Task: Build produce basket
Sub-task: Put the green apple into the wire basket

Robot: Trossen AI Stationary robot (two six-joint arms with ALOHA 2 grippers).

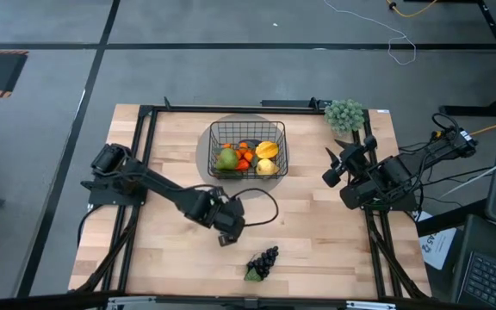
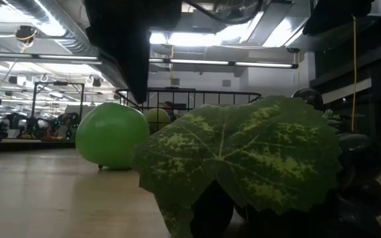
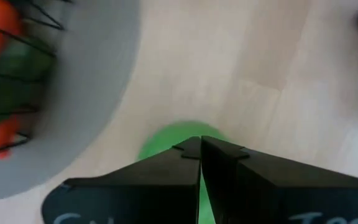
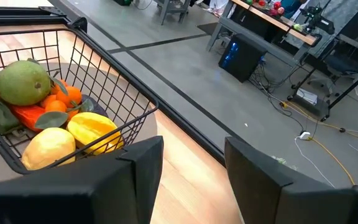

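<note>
The black wire basket [image 1: 248, 148] stands at the table's far middle. It holds a pear [image 4: 20, 81], oranges [image 4: 64, 96], yellow fruits [image 4: 95, 130] and other produce. A green apple [image 2: 111, 135] rests on the table near the middle. My left gripper [image 3: 199, 146] is shut right above it and hides it in the high view [image 1: 228, 231]. Dark grapes with a green leaf [image 1: 263, 263] lie near the table's near edge and fill the low view [image 2: 243, 152]. My right gripper [image 4: 194, 168] is open and empty at the table's right [image 1: 332, 165], facing the basket. My left gripper points down over the green apple [image 3: 169, 140], its shut fingertips close to the apple's top. The apple rests on the table. I cannot tell whether the fingertips touch it.
A flat grey disc [image 1: 203, 159] lies under the basket. A pale grey-green bushy cluster [image 1: 345, 114] sits at the far right corner. A black cable [image 1: 269, 207] loops in the air beside my left gripper. A dark frame rail [image 1: 145, 172] borders the table.
</note>
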